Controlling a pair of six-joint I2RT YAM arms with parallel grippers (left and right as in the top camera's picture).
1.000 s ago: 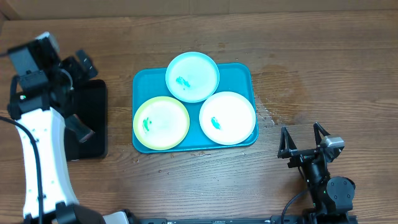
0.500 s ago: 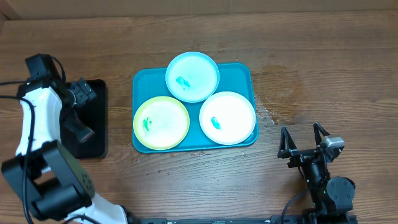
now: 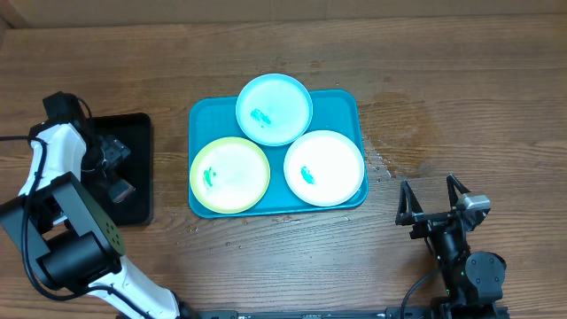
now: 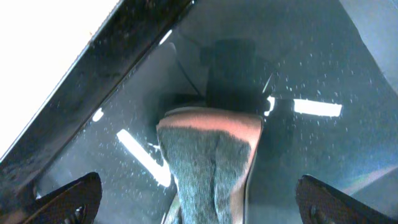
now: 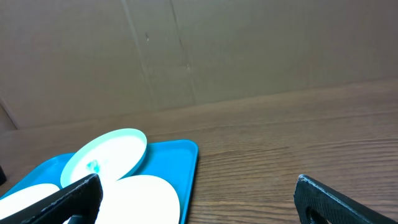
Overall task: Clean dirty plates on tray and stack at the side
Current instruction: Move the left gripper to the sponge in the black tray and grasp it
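Three plates lie on the turquoise tray (image 3: 347, 105): light blue (image 3: 274, 109) at the back, yellow-green (image 3: 229, 175) front left, white (image 3: 323, 167) front right, each with a green smear. My left gripper (image 3: 113, 168) is open, low over the black tray (image 3: 137, 133). In the left wrist view its open jaws (image 4: 205, 208) stand wide on either side of a sponge (image 4: 208, 155) with a pink body and grey scrub face, apart from it. My right gripper (image 3: 432, 206) is open and empty, right of the turquoise tray. The right wrist view shows the light blue plate (image 5: 106, 155), white plate (image 5: 140, 199) and tray (image 5: 183, 163).
The black tray's wet glossy floor (image 4: 311, 74) and raised wall (image 4: 124, 56) surround the sponge. Water drops speckle the wood (image 3: 381, 164) right of the turquoise tray. A cardboard wall (image 5: 199, 50) stands behind the table.
My left arm has come down and in over the black tray, bringing the gripper low around the sponge. The plates and right arm have not moved.
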